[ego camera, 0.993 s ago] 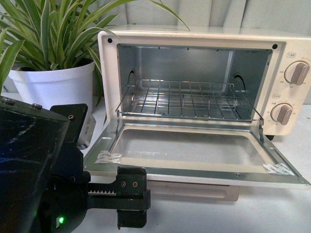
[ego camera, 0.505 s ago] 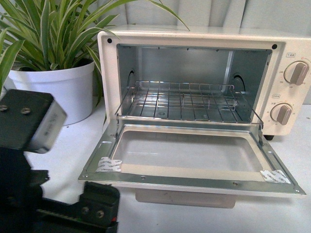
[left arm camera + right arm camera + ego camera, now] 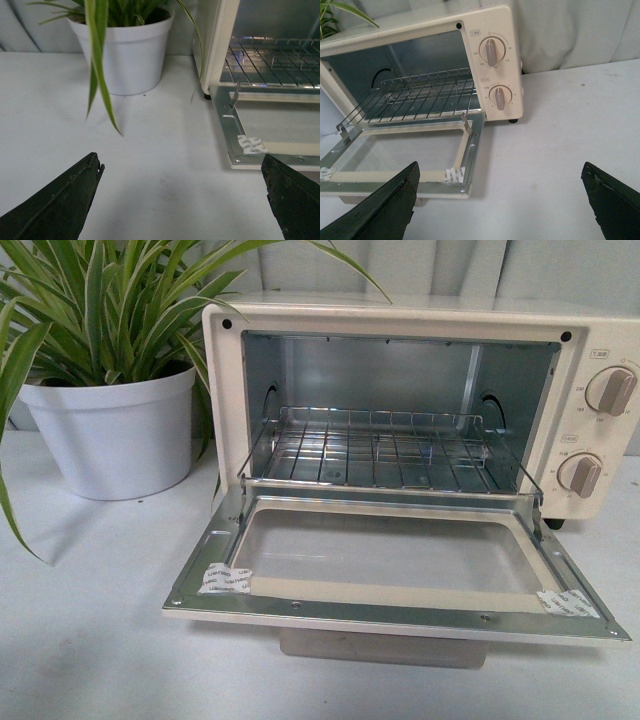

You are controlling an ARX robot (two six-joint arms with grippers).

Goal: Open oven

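Well apart: oven (image 3: pixel 400 440) door down, left fingers (image 3: pixel 65 200) spread, clear.

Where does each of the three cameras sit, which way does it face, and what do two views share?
Front view: on the robot's body, facing the open oven and potted plant; no arm shows.
Left wrist view: on the left arm, facing the plant and door corner; both fingers spread.
Right wrist view: on the right arm, facing the knobs; fingers spread.
All share the lowered door.
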